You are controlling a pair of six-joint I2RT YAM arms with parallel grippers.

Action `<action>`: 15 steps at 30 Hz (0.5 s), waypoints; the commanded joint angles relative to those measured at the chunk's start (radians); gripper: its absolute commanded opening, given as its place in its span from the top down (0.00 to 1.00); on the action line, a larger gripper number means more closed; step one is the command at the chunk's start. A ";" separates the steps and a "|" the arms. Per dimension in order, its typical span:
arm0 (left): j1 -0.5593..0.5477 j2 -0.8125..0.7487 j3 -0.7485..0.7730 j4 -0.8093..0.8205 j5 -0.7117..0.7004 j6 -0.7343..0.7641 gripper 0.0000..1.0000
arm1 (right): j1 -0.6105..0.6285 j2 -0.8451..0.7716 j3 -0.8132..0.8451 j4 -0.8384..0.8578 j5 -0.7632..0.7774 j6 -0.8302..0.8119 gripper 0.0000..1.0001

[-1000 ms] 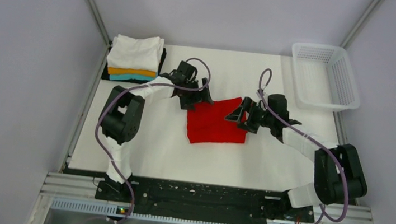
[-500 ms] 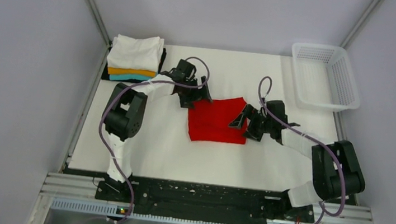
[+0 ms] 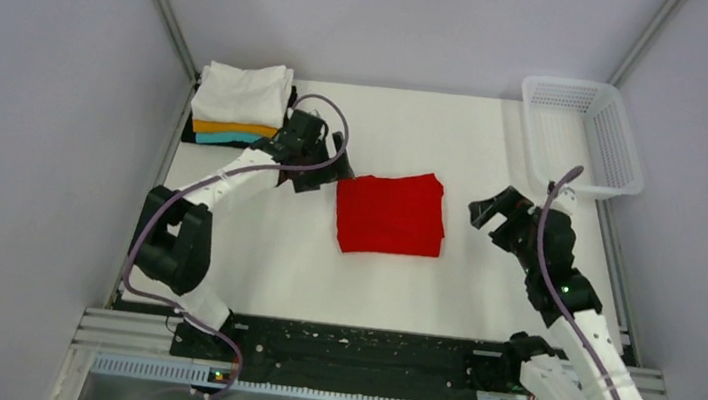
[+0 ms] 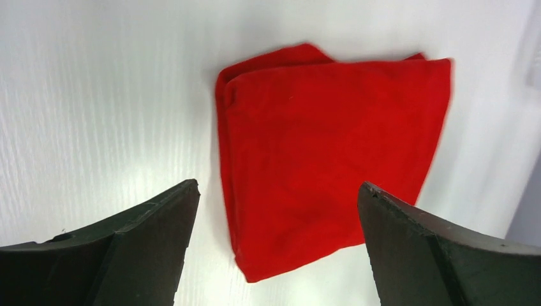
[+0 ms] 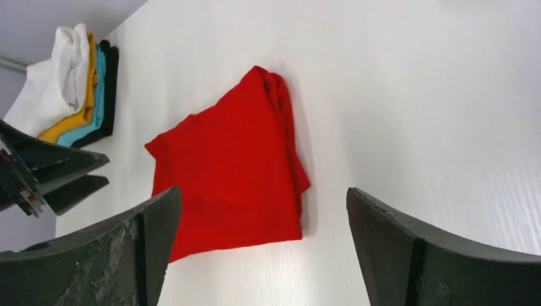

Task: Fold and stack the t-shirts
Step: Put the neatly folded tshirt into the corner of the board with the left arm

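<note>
table [image 3: 481, 285]: white and matte; carries everything below.
basket [image 3: 582, 135]: white plastic mesh at the far right corner, well apart from the cloth. Not part of the job.
red t-shirt [image 3: 390, 212]: folded into a rough rectangle, lying flat mid-table between the two grippers and touching neither.
handling (judged): light, soft and limp. The layers should slip and spring open if only the top ply is pinched. Best taken through all plies at the thick folded edge, one gripper per corner, and carried low.
stack [image 3: 240, 107]: far left corner, well apart from the red shirt. White on top, then orange, teal, black. Likely destination.
left gripper [image 4: 277, 186]: jaws spread wide, nothing between them, above the table just left of the shirt.
right gripper [image 5: 261, 191]: jaws likewise wide and empty, near the shirt's right edge.
writing: none legible; no neck label or brand shows in any view.
</note>
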 commanded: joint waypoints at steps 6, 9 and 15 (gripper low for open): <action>-0.033 0.122 -0.054 -0.010 -0.007 -0.057 0.02 | -0.008 -0.189 -0.083 -0.162 0.156 -0.013 0.01; -0.077 0.173 -0.045 -0.014 -0.029 -0.081 0.04 | -0.008 -0.188 -0.085 -0.203 0.160 -0.015 0.01; -0.136 0.274 -0.018 -0.037 -0.143 -0.156 0.23 | -0.008 -0.191 -0.092 -0.247 0.189 -0.028 0.01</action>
